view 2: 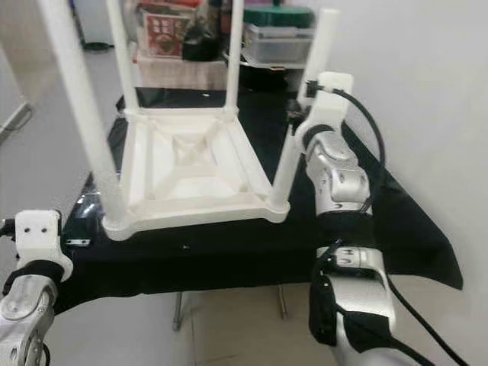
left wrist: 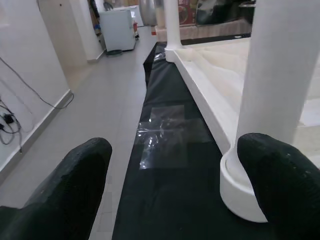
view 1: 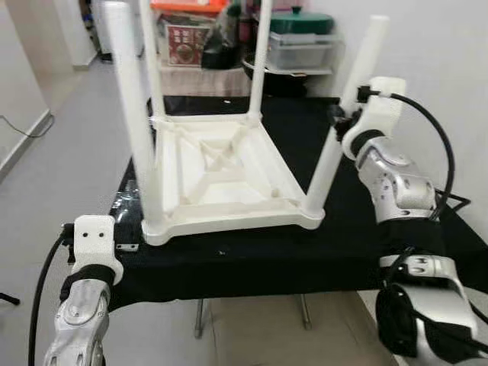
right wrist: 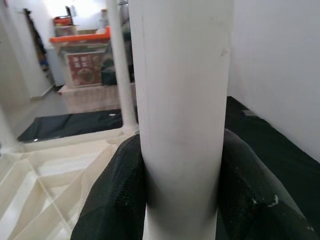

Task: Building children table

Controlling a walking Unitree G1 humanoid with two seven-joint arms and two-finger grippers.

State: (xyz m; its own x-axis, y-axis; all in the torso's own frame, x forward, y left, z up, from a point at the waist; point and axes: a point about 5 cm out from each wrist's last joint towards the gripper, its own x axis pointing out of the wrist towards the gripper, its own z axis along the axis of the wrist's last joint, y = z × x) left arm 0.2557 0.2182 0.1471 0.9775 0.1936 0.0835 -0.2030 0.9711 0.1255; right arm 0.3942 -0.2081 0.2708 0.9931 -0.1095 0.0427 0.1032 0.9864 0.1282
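On the black cloth [view 1: 252,259] stands the upturned white table [view 1: 221,171]. Beside its near-left corner hovers the left gripper [left wrist: 172,195], fingers spread apart; at its near-right leg [view 1: 339,130], the right gripper [right wrist: 182,195] clamps that leg.

white plastic children table [view 1: 221,179] | upside down | four legs up | on black-covered surface [view 1: 252,255]
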